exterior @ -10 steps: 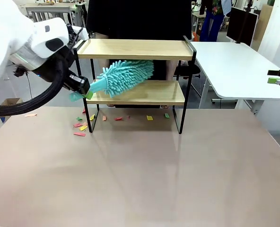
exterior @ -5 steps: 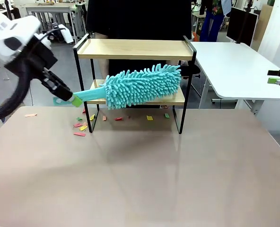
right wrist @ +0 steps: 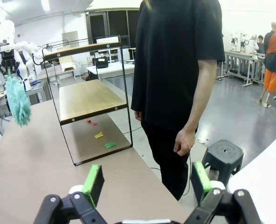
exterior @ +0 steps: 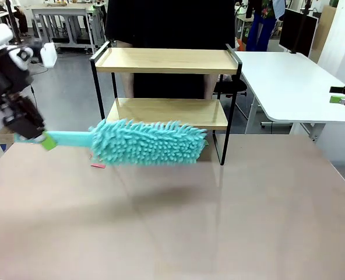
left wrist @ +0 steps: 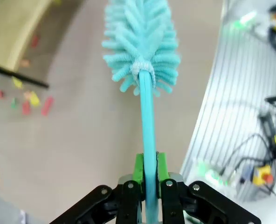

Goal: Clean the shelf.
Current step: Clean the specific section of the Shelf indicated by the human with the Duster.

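Observation:
The shelf (exterior: 166,60) stands at the table's far middle, both light wooden boards bare. A fluffy teal duster (exterior: 149,143) hangs level in front of its lower tier, well above the table. My left gripper (exterior: 41,140) is at the far left, shut on the duster's teal handle (left wrist: 146,126). In the left wrist view the green pads (left wrist: 138,169) clamp that handle, and the shelf's board (left wrist: 17,28) lies off to the upper left. My right gripper (right wrist: 147,179) is open and holds nothing, off the table's right end (exterior: 342,98), facing the shelf (right wrist: 89,98) from the side.
Coloured paper scraps (left wrist: 31,100) lie on the table under and beside the shelf (right wrist: 100,135). A person in black (exterior: 172,23) stands behind the shelf. A white table (exterior: 289,81) is at the back right, a stool (right wrist: 224,154) beside it. The brown table's near half (exterior: 190,221) is bare.
My left arm has drawn the duster out of the lower tier, leftward and toward the near side. The duster now hangs level in front of the shelf. The right gripper has not moved.

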`<control>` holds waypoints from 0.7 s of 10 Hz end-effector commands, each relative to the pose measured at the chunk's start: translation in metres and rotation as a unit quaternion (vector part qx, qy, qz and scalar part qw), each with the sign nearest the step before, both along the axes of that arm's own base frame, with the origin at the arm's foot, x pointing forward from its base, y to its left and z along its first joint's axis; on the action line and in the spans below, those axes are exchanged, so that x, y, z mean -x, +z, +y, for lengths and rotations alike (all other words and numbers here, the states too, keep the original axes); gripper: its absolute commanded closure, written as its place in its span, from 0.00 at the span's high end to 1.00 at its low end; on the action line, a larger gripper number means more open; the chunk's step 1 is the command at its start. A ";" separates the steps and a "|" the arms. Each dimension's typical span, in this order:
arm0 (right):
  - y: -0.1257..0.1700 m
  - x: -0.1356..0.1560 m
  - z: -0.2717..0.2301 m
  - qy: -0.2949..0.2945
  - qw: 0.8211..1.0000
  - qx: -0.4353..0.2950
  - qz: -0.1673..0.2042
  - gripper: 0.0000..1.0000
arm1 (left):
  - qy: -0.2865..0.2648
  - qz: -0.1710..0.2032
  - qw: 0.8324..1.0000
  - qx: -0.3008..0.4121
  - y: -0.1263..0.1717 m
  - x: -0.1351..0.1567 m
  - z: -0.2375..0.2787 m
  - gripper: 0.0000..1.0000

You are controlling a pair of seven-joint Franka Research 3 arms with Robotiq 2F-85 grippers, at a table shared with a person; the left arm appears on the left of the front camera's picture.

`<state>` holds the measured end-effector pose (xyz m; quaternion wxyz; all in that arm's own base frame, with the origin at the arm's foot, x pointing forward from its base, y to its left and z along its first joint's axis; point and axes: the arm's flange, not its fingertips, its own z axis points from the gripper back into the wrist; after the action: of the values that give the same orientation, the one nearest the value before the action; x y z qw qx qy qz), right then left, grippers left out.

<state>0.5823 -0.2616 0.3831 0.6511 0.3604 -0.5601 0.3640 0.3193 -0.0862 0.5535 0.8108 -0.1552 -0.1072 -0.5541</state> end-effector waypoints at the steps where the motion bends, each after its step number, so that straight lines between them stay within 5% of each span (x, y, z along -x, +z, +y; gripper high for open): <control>1: 0.004 -0.001 0.003 0.002 1.000 0.001 -0.004 1.00 | -0.034 0.010 0.997 -0.075 -0.001 0.010 0.023 0.13; 4: 0.004 -0.001 0.003 0.002 1.000 0.001 -0.004 1.00 | -0.064 0.049 0.981 -0.177 -0.020 0.018 0.051 0.13; 6: 0.004 -0.001 0.003 0.002 1.000 0.001 -0.004 1.00 | -0.044 0.014 0.981 -0.191 -0.026 0.017 0.057 0.13; 7: 0.004 -0.001 0.003 0.002 1.000 0.001 -0.004 1.00 | -0.052 0.055 0.981 -0.177 -0.024 0.018 0.051 0.13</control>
<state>0.5823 -0.2616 0.3831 0.6511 0.3604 -0.5601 0.3640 0.3035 -0.0324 0.5293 0.8007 -0.0306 0.0432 -0.5967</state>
